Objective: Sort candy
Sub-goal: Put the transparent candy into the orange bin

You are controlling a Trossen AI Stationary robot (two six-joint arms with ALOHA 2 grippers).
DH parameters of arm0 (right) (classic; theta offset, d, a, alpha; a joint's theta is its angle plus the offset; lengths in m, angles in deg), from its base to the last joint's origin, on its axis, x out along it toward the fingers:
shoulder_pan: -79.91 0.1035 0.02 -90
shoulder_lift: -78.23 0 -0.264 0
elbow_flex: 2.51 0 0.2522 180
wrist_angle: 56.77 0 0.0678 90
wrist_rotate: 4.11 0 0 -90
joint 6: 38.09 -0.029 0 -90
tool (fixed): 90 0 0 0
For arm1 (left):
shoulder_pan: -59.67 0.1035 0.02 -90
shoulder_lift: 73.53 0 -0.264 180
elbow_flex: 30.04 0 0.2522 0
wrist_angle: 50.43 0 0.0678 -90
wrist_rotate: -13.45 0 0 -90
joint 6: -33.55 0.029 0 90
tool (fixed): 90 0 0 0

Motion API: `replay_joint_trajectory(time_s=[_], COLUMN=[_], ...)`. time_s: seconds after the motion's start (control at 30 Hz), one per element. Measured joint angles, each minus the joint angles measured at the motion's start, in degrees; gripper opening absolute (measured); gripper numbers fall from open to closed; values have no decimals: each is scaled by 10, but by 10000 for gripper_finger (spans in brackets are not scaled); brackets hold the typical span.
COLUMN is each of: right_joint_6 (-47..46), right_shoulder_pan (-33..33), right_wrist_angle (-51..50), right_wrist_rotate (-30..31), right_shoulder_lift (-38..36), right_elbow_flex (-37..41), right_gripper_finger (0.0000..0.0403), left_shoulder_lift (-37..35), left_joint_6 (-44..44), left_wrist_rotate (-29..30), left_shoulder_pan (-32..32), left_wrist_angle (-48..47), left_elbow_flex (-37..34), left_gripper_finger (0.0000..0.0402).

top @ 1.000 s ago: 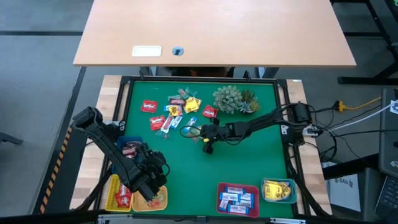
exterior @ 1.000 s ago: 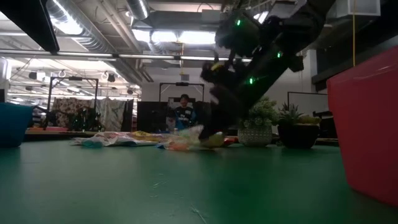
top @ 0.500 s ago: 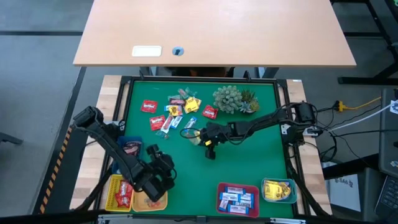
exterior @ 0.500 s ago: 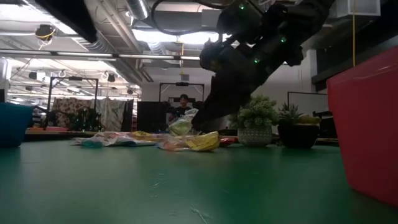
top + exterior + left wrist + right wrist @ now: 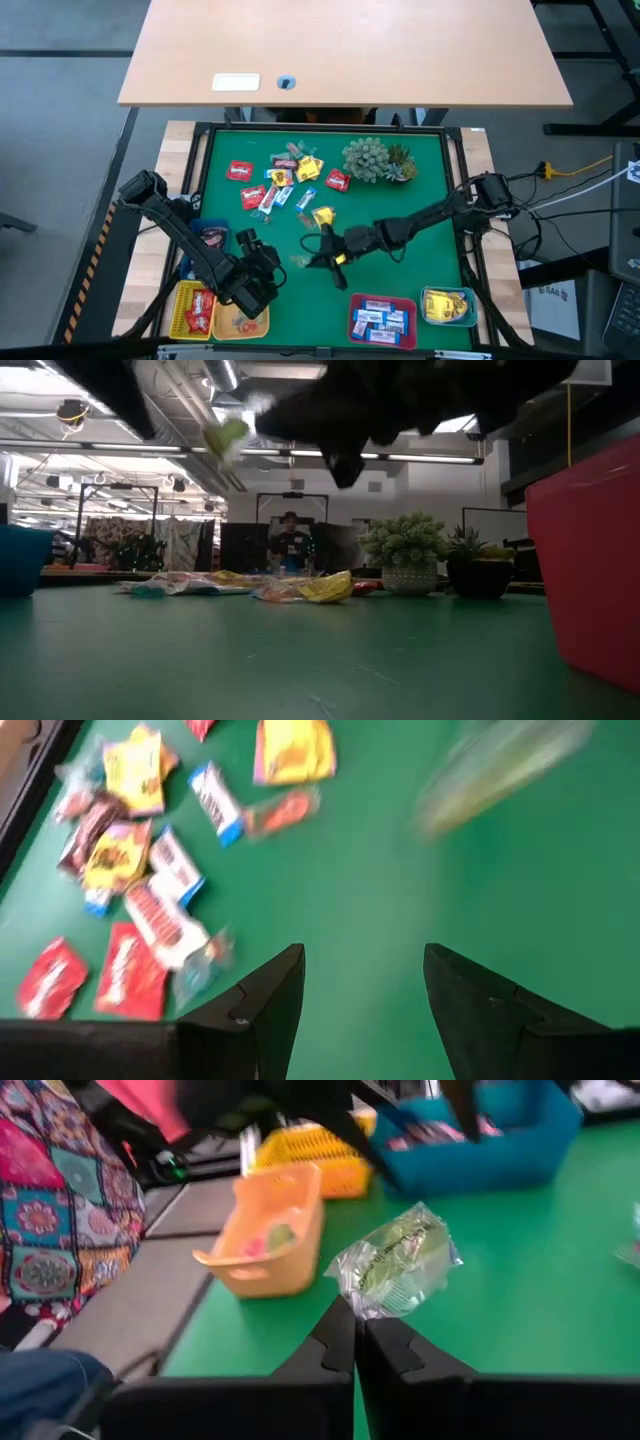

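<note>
My right gripper [image 5: 320, 261] hangs over the middle of the green mat [image 5: 420, 240], shut on a green candy in a clear wrapper [image 5: 398, 1260], which the low view shows high above the mat [image 5: 225, 435]. My left gripper [image 5: 360, 990] stands open near the front left [image 5: 262, 275], with nothing between its fingers. A heap of wrapped candy [image 5: 285, 180] lies on the mat at the far left. One yellow candy [image 5: 323, 217] lies apart from it. My right gripper pinches the clear wrapper's near end [image 5: 365, 1308] between its two fingertips. The fingers come from the table's right, slanting only slightly down. The candy sticks out beyond the fingertips, lifted clear of the mat.
A spiky green plant [image 5: 375, 158] stands at the far middle. Blue [image 5: 205, 235], yellow [image 5: 195, 308] and orange [image 5: 245, 320] trays sit at the front left, and red [image 5: 382, 320] and teal [image 5: 447, 305] trays at the front right. The mat's middle right is bare.
My right gripper has lifted the green candy off the mat beside the heap. It has carried it up and toward the near left, tipping up from steeply downward to almost level. My left gripper has shifted a little toward the right and rolled.
</note>
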Motion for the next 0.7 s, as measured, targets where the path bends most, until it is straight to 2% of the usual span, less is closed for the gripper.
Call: replay_joint_trajectory(time_s=[0.2, 0.33, 0.7], right_joint_6=[1, 1, 51], right_shoulder_pan=[65, 98, 141], right_wrist_angle=[60, 71, 56], right_wrist_rotate=[83, 122, 116], right_shoulder_lift=[0, 4, 118], right_elbow_flex=[0, -25, -211], right_gripper_finger=[0, 0, 0], left_shoulder_lift=[0, 0, 0], left_joint_6=[-6, -6, 11], left_wrist_rotate=[-21, -23, -23], left_shoulder_pan=[0, 8, 42], left_wrist_angle=[-97, -112, -119], left_elbow_flex=[0, 0, 0], left_gripper_finger=[192, 192, 191])
